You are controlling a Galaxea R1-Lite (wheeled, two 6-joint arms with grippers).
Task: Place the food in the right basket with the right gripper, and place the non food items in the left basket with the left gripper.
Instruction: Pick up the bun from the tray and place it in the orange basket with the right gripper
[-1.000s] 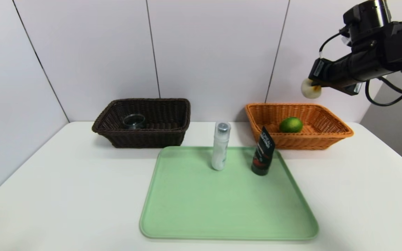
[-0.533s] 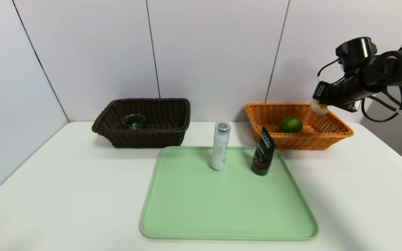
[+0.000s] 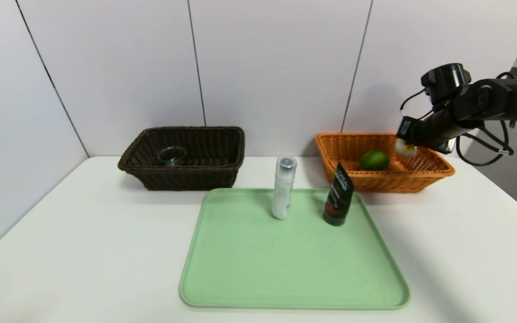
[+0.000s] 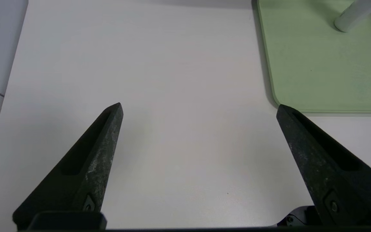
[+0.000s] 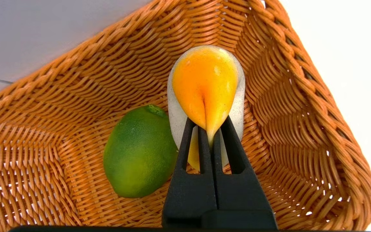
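My right gripper point(image 3: 409, 143) point(image 5: 207, 127) is shut on a soft white-and-orange egg-like food piece point(image 5: 204, 87), pinching its edge. It hangs inside the orange right basket point(image 3: 435, 168) point(image 5: 301, 96), beside a green lime point(image 3: 374, 160) point(image 5: 138, 151) lying on the basket floor. A white bottle point(image 3: 283, 188) and a black tube point(image 3: 338, 195) stand upright at the far side of the green tray point(image 3: 294, 264). The dark left basket point(image 3: 222, 175) holds a clear round bowl point(image 3: 172, 155). My left gripper point(image 4: 199, 108) stands open over bare table near the tray's front left corner.
Both baskets sit against the white back wall. The tray point(image 4: 317, 64) lies between them, nearer to me, and the white bottle's base point(image 4: 349, 19) shows in the left wrist view. White table surrounds the tray on both sides.
The right arm has come down and slightly left, lowering the held food piece from high above the orange basket into it. The left arm has stayed still.
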